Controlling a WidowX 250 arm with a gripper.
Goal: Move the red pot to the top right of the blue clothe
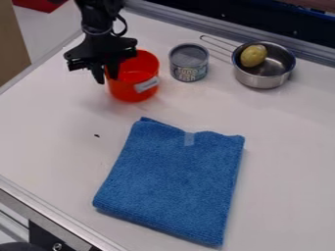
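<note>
So, left to right: there's a brown panel (11, 41) at the left edge, then a tiny dark speck (97, 136) on the white table (46, 135). My gripper (106, 77) is up in the upper left, right at the left side of the red pot (132, 93). Honestly can't tell if I've got it pinched or I'm just sitting loose around its rim. The pot has a pale strip (146, 85) on its side, and it's beyond the blue cloth's top left corner, well apart from it. That cloth (171, 181) lies folded in the lower middle, with a little light tab (189, 139) near its top edge. Just right of the pot there's a grey can (189, 62), upright, then a metal pan (264, 76) with a yellowish potato-looking thing (253, 56) in it and its wire handle (218, 43) pointing up-left.
</note>
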